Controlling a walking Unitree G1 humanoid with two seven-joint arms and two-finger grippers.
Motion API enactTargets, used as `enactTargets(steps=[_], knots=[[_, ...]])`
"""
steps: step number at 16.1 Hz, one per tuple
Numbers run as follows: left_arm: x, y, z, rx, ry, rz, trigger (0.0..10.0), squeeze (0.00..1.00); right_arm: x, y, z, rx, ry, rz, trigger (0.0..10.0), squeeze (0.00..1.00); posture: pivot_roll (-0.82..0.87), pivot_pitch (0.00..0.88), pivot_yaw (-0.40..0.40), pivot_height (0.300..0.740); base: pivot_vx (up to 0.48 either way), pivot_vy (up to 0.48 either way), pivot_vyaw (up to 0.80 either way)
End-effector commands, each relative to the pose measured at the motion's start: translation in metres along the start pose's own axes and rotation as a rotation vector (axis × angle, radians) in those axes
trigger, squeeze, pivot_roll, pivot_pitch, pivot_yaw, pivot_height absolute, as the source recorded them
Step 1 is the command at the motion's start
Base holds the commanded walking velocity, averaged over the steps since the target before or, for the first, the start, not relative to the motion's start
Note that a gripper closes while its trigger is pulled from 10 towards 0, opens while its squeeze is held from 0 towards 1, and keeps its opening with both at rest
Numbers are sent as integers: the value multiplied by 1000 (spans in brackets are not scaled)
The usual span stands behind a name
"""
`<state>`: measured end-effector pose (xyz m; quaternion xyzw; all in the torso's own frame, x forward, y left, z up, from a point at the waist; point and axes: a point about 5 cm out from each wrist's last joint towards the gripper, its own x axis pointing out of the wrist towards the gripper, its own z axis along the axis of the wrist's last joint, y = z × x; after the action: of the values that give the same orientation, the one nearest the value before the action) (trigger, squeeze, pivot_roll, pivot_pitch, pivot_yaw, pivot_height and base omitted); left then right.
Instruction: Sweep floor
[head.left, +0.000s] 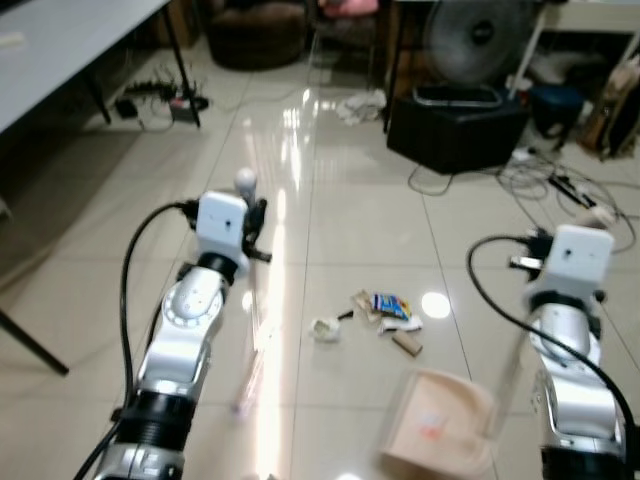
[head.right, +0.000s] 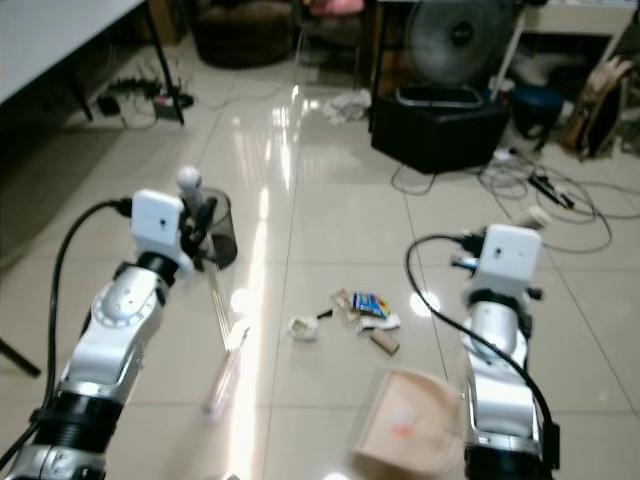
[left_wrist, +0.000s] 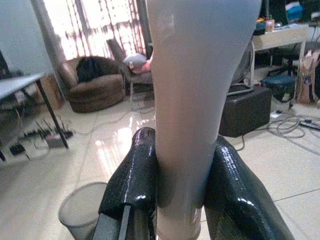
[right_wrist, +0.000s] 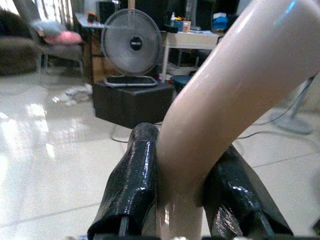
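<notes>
Left gripper (left_wrist: 182, 200) is clamped on the pale broom handle (left_wrist: 195, 100), one black finger on each side, and that handle rises steeply above the fingers. From the head camera the broom (head.right: 222, 345) runs long and thin from the left arm down toward the floor, slanting a little, its lower end blurred on the tile. Right gripper (right_wrist: 182, 195) is clenched around the cream dustpan handle (right_wrist: 225, 90), which bends up and away from the fingers. The dustpan (head.left: 440, 420) sits low beside the right arm, its open mouth facing left, with the litter (head.left: 385, 312) scattered on the glossy tiles just ahead. A dark bin (head.right: 222, 232) stands beyond the left arm.
</notes>
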<state>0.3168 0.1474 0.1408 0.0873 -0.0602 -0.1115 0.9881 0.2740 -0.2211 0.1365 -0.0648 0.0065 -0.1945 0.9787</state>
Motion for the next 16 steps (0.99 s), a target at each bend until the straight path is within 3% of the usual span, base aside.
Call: enactTargets(steps=[1,3,4,8,11,13,16], knots=[[4,-1,15,25,-70,-11,10000,0,3,2,16,19,-72,16,10000,0,-43,0,42,740,285,0,-800],[4,0,16,23,-73,3,10000,0,5,4,18,4,-81,37,10000,0,-43,0,41,740,416,0,-800],[4,2,15,27,-73,14,10000,0,7,8,17,-78,-86,60,10000,0,-42,0,38,740,416,0,0],[2,6,12,41,-56,20,10000,0,7,12,16,-30,-80,78,10000,0,-32,0,35,740,423,0,0],[1,7,10,40,-49,27,10000,0,6,13,16,-60,-88,95,10000,0,-36,0,34,740,429,0,0],[2,7,11,49,-51,31,10000,0,8,16,17,-95,-97,138,10000,0,-34,0,14,740,428,0,800],[0,9,11,46,-52,48,10000,0,11,17,19,-25,-100,138,10000,0,-27,0,11,740,431,0,267]])
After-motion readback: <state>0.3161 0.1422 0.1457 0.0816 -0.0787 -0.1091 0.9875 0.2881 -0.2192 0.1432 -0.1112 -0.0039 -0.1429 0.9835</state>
